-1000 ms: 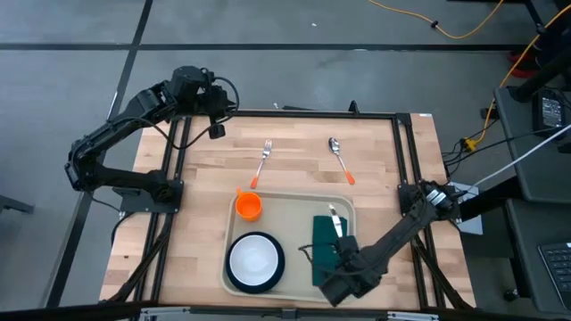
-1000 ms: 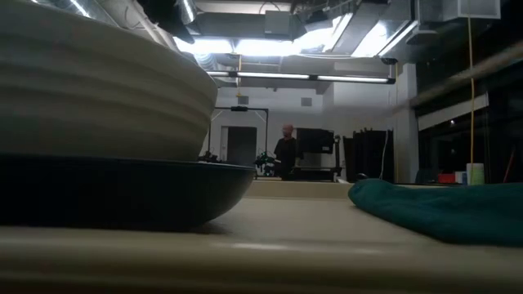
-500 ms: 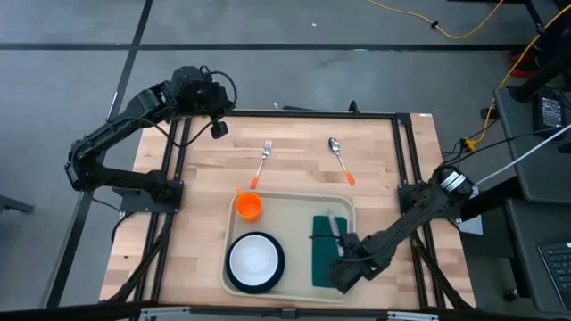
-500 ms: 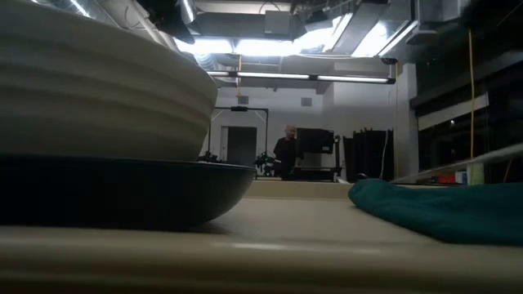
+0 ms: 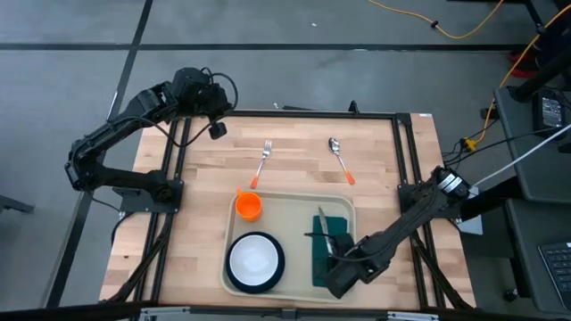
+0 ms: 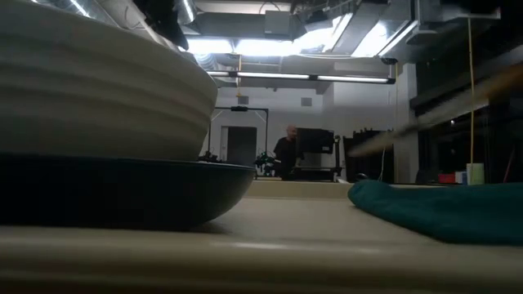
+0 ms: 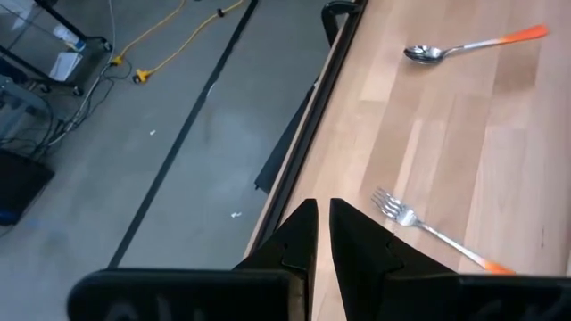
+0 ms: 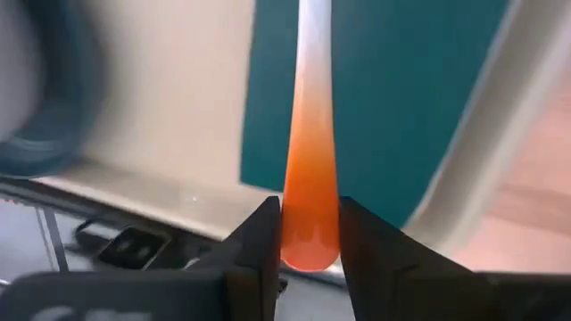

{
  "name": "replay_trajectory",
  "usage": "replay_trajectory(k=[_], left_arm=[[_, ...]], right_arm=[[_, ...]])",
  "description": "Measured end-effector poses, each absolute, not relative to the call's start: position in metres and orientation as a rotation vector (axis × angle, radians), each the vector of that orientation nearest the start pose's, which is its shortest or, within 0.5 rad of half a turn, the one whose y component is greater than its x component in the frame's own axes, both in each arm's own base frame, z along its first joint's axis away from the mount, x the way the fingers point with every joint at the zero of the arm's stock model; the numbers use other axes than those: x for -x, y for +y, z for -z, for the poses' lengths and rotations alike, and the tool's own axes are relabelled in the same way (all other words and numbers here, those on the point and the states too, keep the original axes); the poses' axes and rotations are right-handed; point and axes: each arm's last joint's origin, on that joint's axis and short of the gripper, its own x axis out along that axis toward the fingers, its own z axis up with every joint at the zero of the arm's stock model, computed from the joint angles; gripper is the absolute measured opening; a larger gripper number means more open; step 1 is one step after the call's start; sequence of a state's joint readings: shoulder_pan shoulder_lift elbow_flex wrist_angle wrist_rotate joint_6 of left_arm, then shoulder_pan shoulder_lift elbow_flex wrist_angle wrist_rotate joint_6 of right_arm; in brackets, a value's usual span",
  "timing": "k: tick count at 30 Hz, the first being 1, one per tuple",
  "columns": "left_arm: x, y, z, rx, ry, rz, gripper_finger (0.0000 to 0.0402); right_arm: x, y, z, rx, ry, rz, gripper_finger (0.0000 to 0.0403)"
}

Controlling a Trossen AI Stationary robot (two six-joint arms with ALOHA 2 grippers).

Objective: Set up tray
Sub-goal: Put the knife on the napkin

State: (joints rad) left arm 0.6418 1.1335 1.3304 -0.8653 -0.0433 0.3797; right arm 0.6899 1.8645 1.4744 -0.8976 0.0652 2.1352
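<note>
- Tray [image 5: 285, 212]: cream, rounded corners, raised rim, sits on the near-centre part of the wooden table [image 5: 375, 152]. In the right wrist view a strip of its bare floor and rim also shows [image 8: 169, 134].
- On the tray: orange cup [image 5: 249, 206] at the far left corner, white bowl on a dark teal plate [image 5: 255, 261] at the near left, dark green napkin [image 5: 326, 252] along the right side.
- Right gripper [image 5: 332, 260] hangs over the near right part of the tray, right above the napkin. The arm comes in from the table's right edge.
- Right gripper's fingers are clamped on the orange handle of a utensil [image 8: 310, 178]; the silver end points away over the napkin [image 8: 393, 98]. It is a knife; the blade shows in the high view. From above the utensil [image 5: 322, 225] shows as a thin pale sliver over the napkin's far end.
- So the tray is directly under that gripper, with the napkin between them.
- Left gripper [image 5: 217, 130] is well apart from the tray, up at the far left corner of the table, over the frame edge. Its fingers [image 7: 299, 241] are pressed nearly together, nothing between them.
- Bare table beyond the tray: fork [image 5: 261, 163] with orange handle, and spoon [image 5: 340, 159] with orange handle, side by side, apart from each other, neither touching the tray.
- Low view: bowl on plate [image 6: 122, 192] fills the left, napkin [image 6: 441, 208] on the right, a person [image 6: 287, 152] stands far back in the room.
</note>
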Motion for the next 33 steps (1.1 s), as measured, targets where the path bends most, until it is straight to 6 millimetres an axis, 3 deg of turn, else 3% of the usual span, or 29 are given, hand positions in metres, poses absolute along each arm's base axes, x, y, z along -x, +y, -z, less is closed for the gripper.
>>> replay_trajectory(k=[4,9,14,19,22,24,27,30,33], left_arm=[[-0.169,0.128,-0.389,-0.189,0.785,-0.502,0.0027],[-0.17,0.129,-0.389,-0.25,0.787,-0.483,0.0024],[-0.175,0.131,-0.39,-0.266,0.766,-0.462,0.0022],[-0.177,0.131,-0.387,-0.252,0.772,-0.43,0.0022],[-0.176,0.131,-0.385,-0.233,0.784,-0.428,0.0022],[-0.175,0.13,-0.384,-0.206,0.795,-0.431,0.0022],[-0.173,0.129,-0.381,-0.155,0.824,-0.434,0.0022],[-0.17,0.126,-0.377,-0.109,0.866,-0.43,0.0022],[-0.168,0.125,-0.375,-0.078,0.894,-0.429,0.0022]], right_arm=[[-0.288,0.244,-0.268,-1.266,1.154,0.915,0.0095],[-0.266,0.236,-0.331,-1.101,1.161,1.001,0.0095],[-0.244,0.204,-0.347,-0.996,0.967,0.973,0.0095],[-0.203,0.171,-0.317,-0.933,1.071,1.058,0.0095],[-0.165,0.148,-0.302,-0.989,1.143,1.044,0.0095],[-0.151,0.14,-0.286,-1.079,1.169,0.995,0.0095],[-0.152,0.138,-0.262,-1.235,1.132,0.866,0.0095],[-0.173,0.15,-0.238,-1.34,1.05,0.775,0.0095],[-0.193,0.167,-0.227,-1.359,1.0,0.749,0.0095]])
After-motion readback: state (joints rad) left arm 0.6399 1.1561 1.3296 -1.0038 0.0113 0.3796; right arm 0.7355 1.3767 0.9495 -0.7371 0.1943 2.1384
